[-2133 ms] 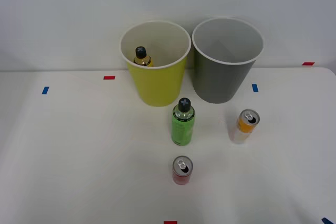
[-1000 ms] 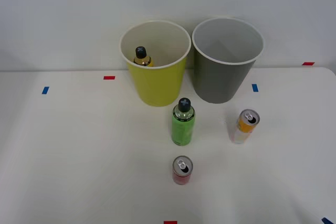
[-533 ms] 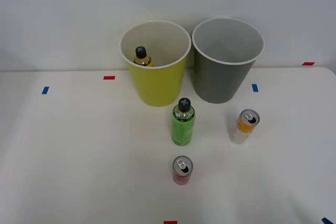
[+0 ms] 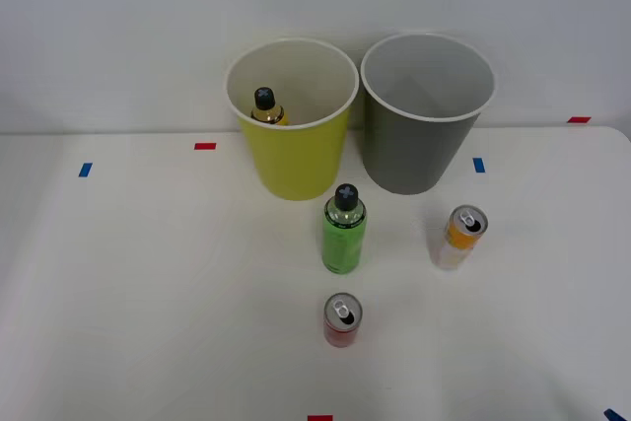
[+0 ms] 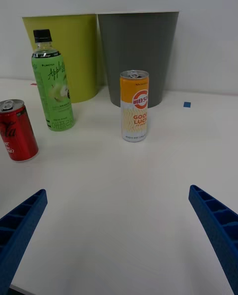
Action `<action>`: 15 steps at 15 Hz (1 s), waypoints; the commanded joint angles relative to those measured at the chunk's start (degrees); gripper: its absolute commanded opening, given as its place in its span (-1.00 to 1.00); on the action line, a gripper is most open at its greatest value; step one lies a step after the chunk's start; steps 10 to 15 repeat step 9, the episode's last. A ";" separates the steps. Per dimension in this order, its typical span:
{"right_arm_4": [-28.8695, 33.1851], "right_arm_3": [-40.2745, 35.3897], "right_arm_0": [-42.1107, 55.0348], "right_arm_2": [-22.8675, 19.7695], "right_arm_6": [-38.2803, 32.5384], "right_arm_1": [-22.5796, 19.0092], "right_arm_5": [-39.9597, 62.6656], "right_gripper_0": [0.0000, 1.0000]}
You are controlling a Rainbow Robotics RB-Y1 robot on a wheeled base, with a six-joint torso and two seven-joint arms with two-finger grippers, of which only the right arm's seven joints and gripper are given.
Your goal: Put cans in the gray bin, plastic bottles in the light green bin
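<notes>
Cans: two stand upright on the white table (image 4: 148,273), a red can (image 4: 342,319) and an orange can (image 4: 460,237). The bottles also number two, and the bins two.

The right gripper (image 5: 119,240) is spread wide and holds nothing; its blue ribbed fingers (image 5: 218,225) sit at the two lower corners of the wrist view, low over the bare tabletop. It points level toward the far wall, with the orange can (image 5: 134,106) straight ahead between the fingers but well apart from them.

From the gripper outward, the orange can is nearest, on the right side of the table. The red can (image 5: 17,130) stands to the left of it and nearest the robot. The green bottle (image 4: 343,231), capped in black, stands just beyond the red can, near the middle of the table. Beyond the bottle, against the far wall, is the green bin (image 4: 292,125), and just beside it on the right is the gray bin (image 4: 424,120); whether they touch cannot be told. The yellow bottle (image 4: 266,107) is inside the green bin, against its left wall. The gray bin's visible inside is bare.

Small red and blue tape marks (image 4: 205,146) dot the table.

Compared with the earlier front views, both cans, both bottles and both bins lie just as they did.
</notes>
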 commanded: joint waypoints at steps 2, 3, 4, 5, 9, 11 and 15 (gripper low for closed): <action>0.00 0.00 0.00 0.00 0.00 0.00 0.00 1.00; 0.00 0.00 0.00 0.00 0.00 0.00 0.00 1.00; 0.00 0.00 0.00 0.00 0.00 0.00 0.00 1.00; 0.00 0.00 0.00 0.00 0.00 0.00 0.00 1.00; 0.00 0.00 0.00 0.00 0.00 0.00 0.00 1.00; 0.00 0.00 0.00 0.00 0.00 0.00 0.00 1.00; 0.00 0.00 0.00 0.00 0.00 0.00 0.00 1.00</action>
